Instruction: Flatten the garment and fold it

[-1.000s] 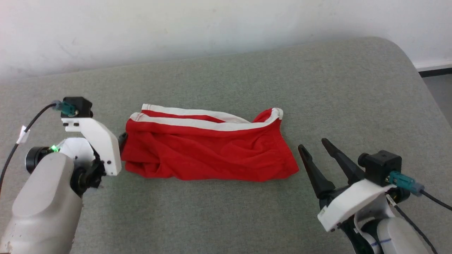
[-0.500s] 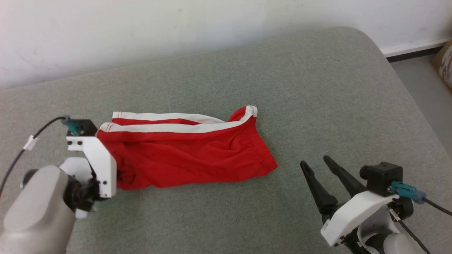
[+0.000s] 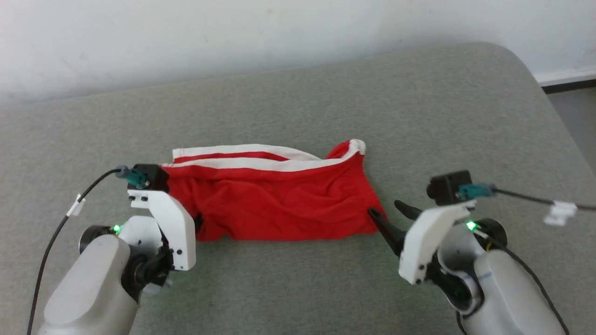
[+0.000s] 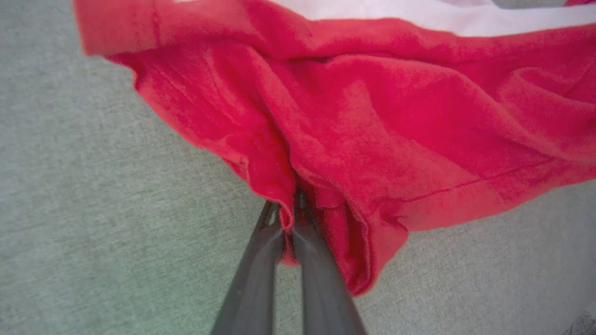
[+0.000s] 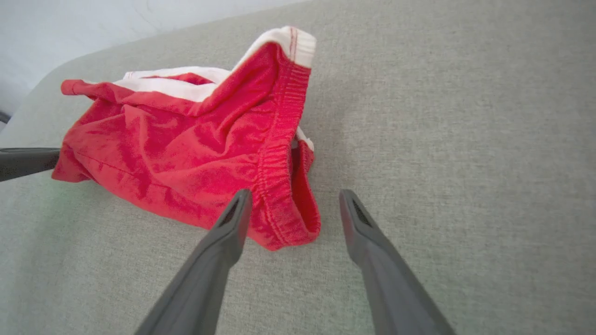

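Garment [image 3: 279, 204] clamped in left jaws, its corner between parted right jaws.

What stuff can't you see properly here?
- Left gripper tips: left wrist view, buried in the garment's red fold.
- Garment's far edge: left wrist view, cut off at top, blurry.
- Right gripper: head view, one finger partly behind its white mount.
- Garment's underside: every view, against the grey cushion.
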{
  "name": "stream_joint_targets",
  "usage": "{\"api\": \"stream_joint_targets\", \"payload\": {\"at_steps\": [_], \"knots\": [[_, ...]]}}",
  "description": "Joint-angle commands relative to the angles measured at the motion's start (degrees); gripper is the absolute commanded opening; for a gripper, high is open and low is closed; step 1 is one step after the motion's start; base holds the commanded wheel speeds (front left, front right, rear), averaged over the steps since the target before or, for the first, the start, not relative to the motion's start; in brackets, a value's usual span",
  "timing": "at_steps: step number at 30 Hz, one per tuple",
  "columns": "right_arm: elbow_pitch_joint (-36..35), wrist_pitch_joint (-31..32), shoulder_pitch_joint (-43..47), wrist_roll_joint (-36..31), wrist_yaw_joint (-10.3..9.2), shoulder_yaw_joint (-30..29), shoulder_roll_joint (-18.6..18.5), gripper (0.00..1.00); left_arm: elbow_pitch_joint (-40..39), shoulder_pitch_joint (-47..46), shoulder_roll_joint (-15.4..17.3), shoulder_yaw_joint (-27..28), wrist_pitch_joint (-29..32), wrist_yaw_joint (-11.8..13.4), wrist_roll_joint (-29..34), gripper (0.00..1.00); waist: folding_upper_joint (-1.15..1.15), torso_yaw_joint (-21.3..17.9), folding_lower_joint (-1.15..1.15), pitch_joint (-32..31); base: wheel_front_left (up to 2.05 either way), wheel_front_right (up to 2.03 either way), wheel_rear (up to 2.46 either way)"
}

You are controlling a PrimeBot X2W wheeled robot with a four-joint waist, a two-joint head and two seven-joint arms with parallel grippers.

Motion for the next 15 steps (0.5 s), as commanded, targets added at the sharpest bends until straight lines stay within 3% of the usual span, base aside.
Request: {"api": "stream_joint_targets", "payload": {"at_steps": [1, 9, 10, 11, 12, 13, 14, 15], "knots": [[2.12, 1.05, -1.87, 0.56, -0.04, 0.39, 0.30, 1.00, -0.94, 0.55, 0.20, 0.12, -0.72, 0.36, 0.68, 0.00, 0.00, 1.50, -0.01, 0.54, 0.00, 0.00, 0.00], [18.90, 8.83, -8.89, 0.99, -0.04, 2.25, 0.71, 1.00, -6.52, 0.39, 1.51, 0.54, -3.16, 0.59, 1.82, 0.00, 0.00, 3.96, -0.01, 1.79, 0.00, 0.00, 0.00], [20.62, 10.76, -9.20, 1.15, -0.04, 2.90, 0.70, 0.93, -7.15, 0.59, 1.59, 0.48, -3.30, 0.61, 1.90, 0.00, 0.00, 4.12, -0.01, 1.84, 0.00, 0.00, 0.00], [21.93, 12.55, -9.43, 1.65, -0.04, 3.55, 0.72, 0.59, -7.77, 0.84, 1.61, 0.37, -3.39, 0.62, 1.93, 0.00, 0.00, 4.27, -0.01, 1.86, 0.00, 0.00, 0.00], [22.81, 13.91, -9.63, 2.42, -0.04, 3.99, 0.78, 0.38, -8.34, 1.08, 1.64, 0.28, -3.49, 0.59, 1.94, 0.00, 0.00, 4.39, -0.01, 1.88, 0.00, 0.00, 0.00], [23.39, 14.99, -9.82, 3.12, -0.04, 4.49, 0.81, 0.26, -8.85, 1.32, 1.67, 0.21, -3.63, 0.56, 1.93, 0.00, 0.00, 4.50, -0.01, 1.87, 0.00, 0.00, 0.00], [23.77, 15.83, -10.02, 3.68, -0.04, 4.98, 0.79, 0.00, -9.29, 1.58, 1.72, 0.16, -3.78, 0.56, 1.94, 0.00, 0.00, 4.56, -0.01, 1.85, 0.00, 0.00, 0.00], [23.77, 16.29, -10.28, 4.45, -0.04, 5.37, 0.76, 0.00, -9.73, 1.86, 1.83, 0.12, -4.03, 0.56, 2.03, 0.00, 0.00, 4.58, -0.01, 1.78, 0.00, 0.00, 0.00]]}}
